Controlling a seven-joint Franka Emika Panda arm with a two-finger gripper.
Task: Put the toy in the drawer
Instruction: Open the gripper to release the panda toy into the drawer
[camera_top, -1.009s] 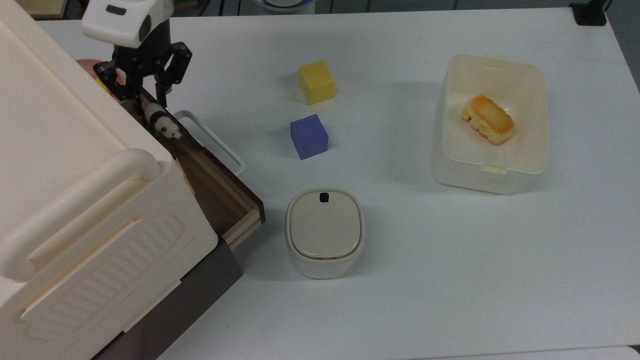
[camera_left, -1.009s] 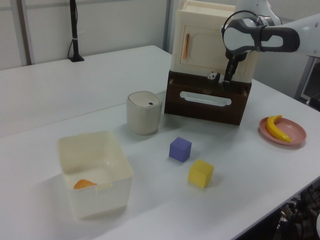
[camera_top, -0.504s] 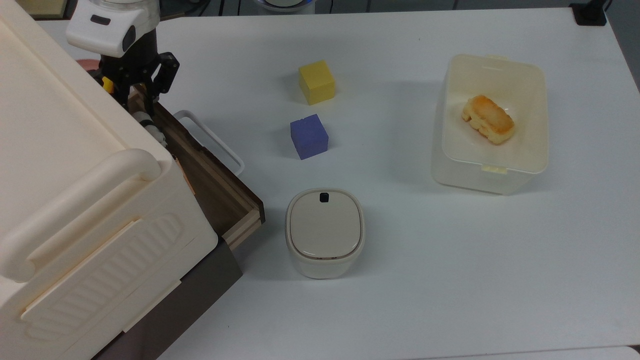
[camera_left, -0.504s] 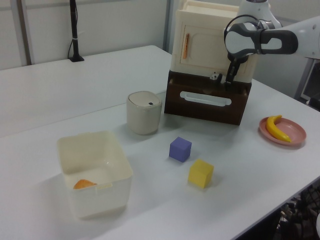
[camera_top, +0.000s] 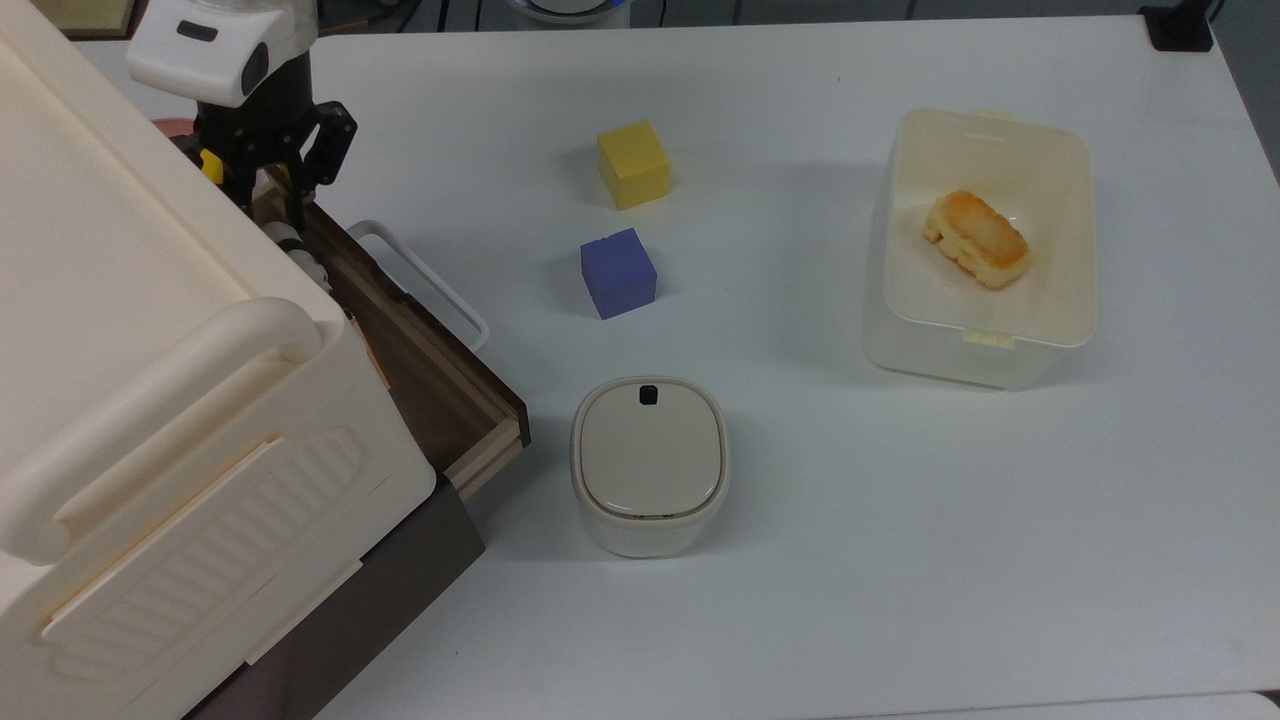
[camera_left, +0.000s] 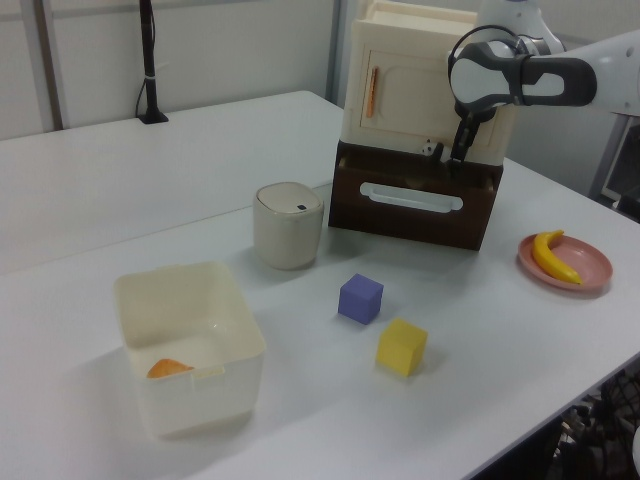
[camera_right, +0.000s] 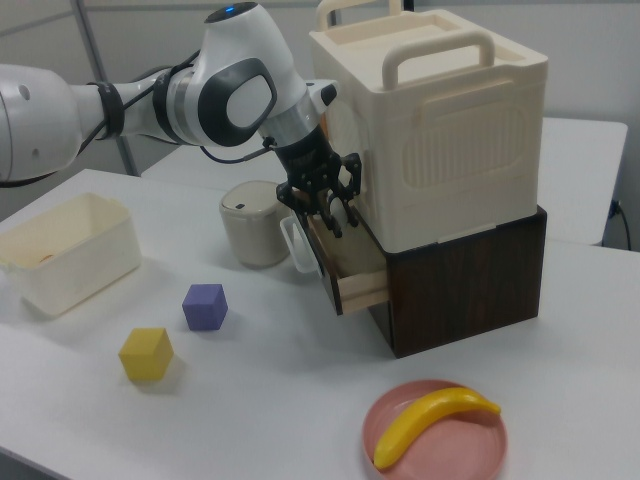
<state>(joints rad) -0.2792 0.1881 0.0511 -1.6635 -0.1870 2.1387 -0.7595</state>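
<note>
At the top view's left stands the cream cabinet, its long carrying handle running across the lid. The tool hangs over the far end of the open drawer, close against the cabinet wall. Its fingers stand apart with the toy gripped between them. Between the fingertips the toy is held over the drawer at that same end, partly hidden by the cabinet's edge; in the left view it appears as a small black-and-white spot at the drawer's back rim beside the tool. The drawer's white loop handle juts out over the table. In the right view the tool is poised over the pulled-out drawer.

Further right in the top view, a small rounded lidded bin stands near the drawer's open corner. Beyond it lie a purple-blue cube and a yellow cube, near each other but apart. At the top view's right sits a cream tub with a piece of golden bread in it. The right view also shows a banana on a pink plate.
</note>
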